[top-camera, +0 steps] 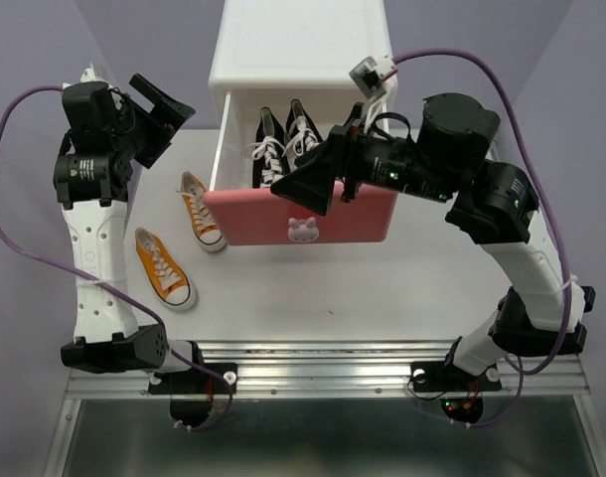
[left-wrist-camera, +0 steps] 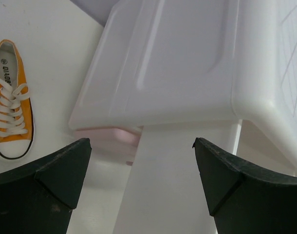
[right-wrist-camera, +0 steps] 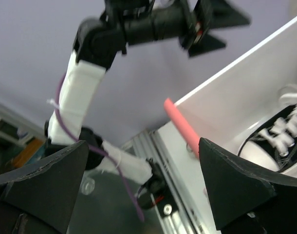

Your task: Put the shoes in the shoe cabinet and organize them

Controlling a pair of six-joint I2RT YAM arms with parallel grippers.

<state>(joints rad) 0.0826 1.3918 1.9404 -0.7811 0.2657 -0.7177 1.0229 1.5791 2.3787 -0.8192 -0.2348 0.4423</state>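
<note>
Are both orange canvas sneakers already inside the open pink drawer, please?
No, both orange canvas sneakers lie on the white table left of the pink drawer.

black sneakers (top-camera: pixel 303 129) inside open pink drawer (top-camera: pixel 253 221) of white cabinet (top-camera: pixel 301 45), orange sneakers (top-camera: pixel 164 266) loose beside it

Claw (right-wrist-camera: pixel 143 144) spread wide; black sneaker (right-wrist-camera: pixel 274 140) lies in the pink-fronted drawer (right-wrist-camera: pixel 182 124).

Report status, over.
Left pincer and right pincer open, empty. Black shoes in open pink drawer. Orange shoes on table. Right pincer hangs over drawer.
</note>
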